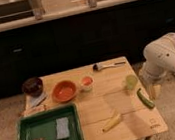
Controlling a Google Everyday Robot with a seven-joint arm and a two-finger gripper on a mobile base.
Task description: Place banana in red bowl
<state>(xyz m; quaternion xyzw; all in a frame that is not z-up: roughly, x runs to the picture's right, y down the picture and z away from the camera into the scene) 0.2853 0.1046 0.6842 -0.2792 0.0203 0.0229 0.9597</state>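
Banana (112,122) lies flat on the table (136,123), near the front edge, to the right of the green tray (40,127). Nothing touches it. Red bowl (64,91) sits upright toward the back left, just behind the tray, mouth up. Banana and bowl are well apart, with the tray corner and bare wood between them.

Tool (154,91) hangs at the table's right edge, at the end of the white arm (165,55). It is just beside a long green vegetable (145,98) and near a pale green cup (131,82). Released or clenched: cannot tell. It does not carry the banana.

Judgement: task is at its start; pickup not yet done. The arm reaches in from the right, so the banana is the nearer target and the bowl calls for a carry leftward across the table. The vegetable lies between tool and banana, so there is a risk of nudging it on approach. A small cup (86,82) stands just right of the red bowl and a dark bowl (32,86) stands to its left, so the drop must land between them. The banana lies diagonally, so the wrist probably needs turning to close across its narrow width.
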